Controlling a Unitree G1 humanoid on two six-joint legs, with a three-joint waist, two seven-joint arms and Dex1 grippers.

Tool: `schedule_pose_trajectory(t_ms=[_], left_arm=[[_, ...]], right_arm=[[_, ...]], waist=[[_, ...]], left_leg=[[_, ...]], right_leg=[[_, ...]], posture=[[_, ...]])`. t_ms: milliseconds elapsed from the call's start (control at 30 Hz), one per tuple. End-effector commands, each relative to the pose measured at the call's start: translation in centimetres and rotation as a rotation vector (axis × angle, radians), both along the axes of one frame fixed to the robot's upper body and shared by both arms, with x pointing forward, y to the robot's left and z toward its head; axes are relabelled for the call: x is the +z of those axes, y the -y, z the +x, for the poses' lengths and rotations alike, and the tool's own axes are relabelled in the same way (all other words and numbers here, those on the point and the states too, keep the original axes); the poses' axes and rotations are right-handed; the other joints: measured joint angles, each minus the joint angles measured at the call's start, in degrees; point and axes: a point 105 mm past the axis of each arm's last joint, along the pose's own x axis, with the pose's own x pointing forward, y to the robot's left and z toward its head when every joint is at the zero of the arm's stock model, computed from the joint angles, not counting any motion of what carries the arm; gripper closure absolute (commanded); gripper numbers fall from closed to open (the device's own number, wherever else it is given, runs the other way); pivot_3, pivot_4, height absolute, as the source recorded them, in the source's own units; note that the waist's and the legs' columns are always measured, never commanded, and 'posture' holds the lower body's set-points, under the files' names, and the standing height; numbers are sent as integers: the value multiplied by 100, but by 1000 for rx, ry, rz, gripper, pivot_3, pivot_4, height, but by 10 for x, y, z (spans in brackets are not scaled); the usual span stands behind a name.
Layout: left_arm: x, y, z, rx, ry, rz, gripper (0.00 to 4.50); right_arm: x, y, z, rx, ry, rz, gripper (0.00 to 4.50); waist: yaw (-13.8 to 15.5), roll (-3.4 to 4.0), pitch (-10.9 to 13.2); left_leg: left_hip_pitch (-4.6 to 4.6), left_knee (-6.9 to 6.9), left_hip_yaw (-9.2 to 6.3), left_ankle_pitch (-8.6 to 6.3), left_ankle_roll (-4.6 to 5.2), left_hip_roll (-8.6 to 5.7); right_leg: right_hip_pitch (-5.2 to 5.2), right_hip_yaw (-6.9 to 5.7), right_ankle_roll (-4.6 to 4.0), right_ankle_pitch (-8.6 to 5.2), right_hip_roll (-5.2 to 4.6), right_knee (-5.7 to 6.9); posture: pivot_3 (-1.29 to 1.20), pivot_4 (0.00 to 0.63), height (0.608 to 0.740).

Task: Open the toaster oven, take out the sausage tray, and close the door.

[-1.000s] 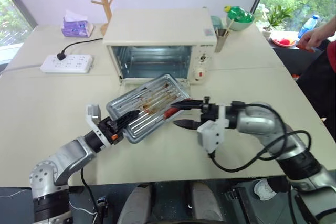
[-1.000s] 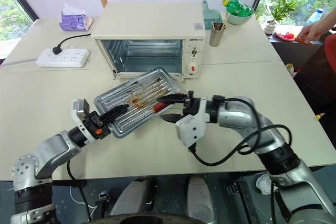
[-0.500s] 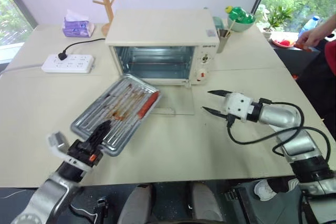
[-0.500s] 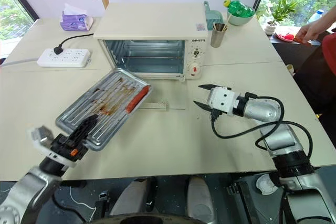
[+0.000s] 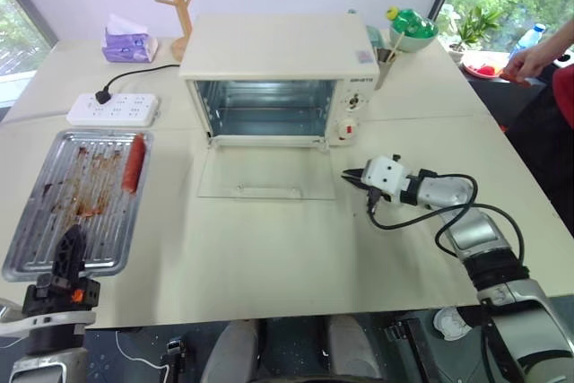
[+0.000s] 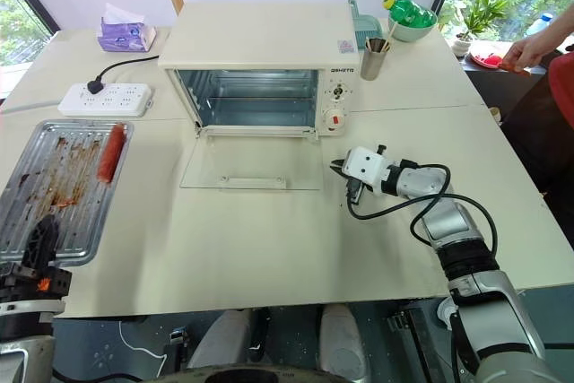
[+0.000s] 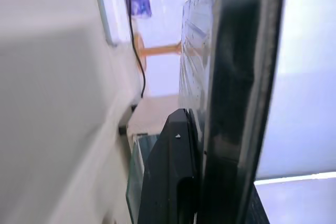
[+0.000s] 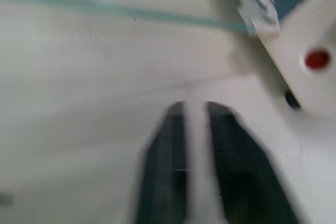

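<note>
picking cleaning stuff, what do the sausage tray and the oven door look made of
The sausage tray looks like bare metal, likely aluminium or steel: silver, shiny, with pressed ribs and brown grease stains. The door looks like clear glass: the table shows through it as it lies open and flat; its white bar handle may be plastic or painted metal, which cannot be told.

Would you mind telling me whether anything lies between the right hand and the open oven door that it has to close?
Nothing visible does. The right hand sits just off the right edge of the door, which lies flat and open before the toaster oven, with bare table between them.
</note>
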Motion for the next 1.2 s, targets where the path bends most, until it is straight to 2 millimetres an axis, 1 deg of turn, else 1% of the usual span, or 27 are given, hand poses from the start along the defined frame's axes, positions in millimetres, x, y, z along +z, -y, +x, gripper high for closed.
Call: schedule_pose_trajectory(t_ms=[33,367,433,533,567,600,667,733,800,833,900,967,1033,1100,1200], left_arm=[[1,-11,-4,44,34,-9,4500],[-8,-30,0,67,17,-13,4500],[-8,-32,4,58,16,-8,4500],[-6,-34,8,45,16,0,4500],[-8,-34,11,34,13,-4,4500],[-12,-34,15,18,-3,-13,4500],[-17,-35,20,-2,-22,-23,4500],[-17,-35,22,-19,-26,-15,4500],[-17,-35,22,-29,-30,-7,4500],[-17,-35,22,-34,-34,-5,4500],[-18,-33,22,-55,-48,3,4500],[-19,-31,22,-85,-56,13,4500],[-18,-28,24,-114,-56,25,4500],[-16,-27,25,-128,-50,34,4500],[-14,-20,31,-193,-70,64,4500]], right_arm=[[4,-4,5,9,27,-7,4481],[-8,-23,6,41,33,-5,4481],[-8,-30,4,53,43,9,4481],[-1,-39,4,67,64,37,4481],[8,-44,5,69,81,66,4481],[26,-51,8,77,119,109,4481],[54,-59,11,80,172,171,4481],[84,-58,18,53,223,234,4481],[104,-57,21,35,252,277,4481],[110,-56,22,31,259,291,4481],[111,-58,14,58,233,295,4481],[100,-60,0,116,165,276,4481],[87,-61,-20,193,79,268,4481],[81,-60,-34,236,20,266,4481],[80,-48,-49,255,-101,302,3675]], waist=[[-5,-5,3],[-14,-12,2],[-13,-12,2],[-15,-15,0],[-15,-14,1],[-13,-14,1],[-33,-13,2],[-37,-13,4],[-21,-13,4],[-16,-13,3],[15,-26,-4],[43,-36,-11],[92,-40,-12],[115,-30,-6],[99,-19,1]], left_leg=[[2,2,10,-2,4,0],[12,5,18,-3,5,13],[13,6,18,-2,4,13],[13,8,17,-2,4,13],[13,8,17,-2,4,13],[13,7,18,-2,4,11],[13,6,17,-2,3,13],[12,5,18,-1,3,16],[10,6,17,-2,3,16],[9,6,17,-2,2,16],[9,2,14,-2,2,16],[9,-3,7,-5,-1,15],[7,-4,7,-10,-1,14],[4,-1,11,-12,-1,11],[4,6,19,-12,-2,12]], right_leg=[[0,7,0,0,0,0],[0,17,7,4,12,8],[1,17,14,9,12,8],[2,17,18,10,12,8],[1,18,18,11,12,8],[0,19,19,11,11,8],[-5,19,25,15,12,11],[-9,21,32,19,15,13],[-12,22,32,19,15,14],[-11,22,32,19,15,14],[-10,20,32,18,13,11],[-9,16,32,18,12,6],[-10,16,32,17,11,4],[-13,17,33,17,7,4],[-14,25,33,17,0,5]], posture=[[0,150,740],[0,150,740],[0,150,740],[0,150,740],[0,150,740],[0,150,740],[0,150,740],[0,150,740],[0,150,740],[0,150,740],[0,150,740],[0,150,740],[0,150,740],[0,150,740],[0,150,740]])
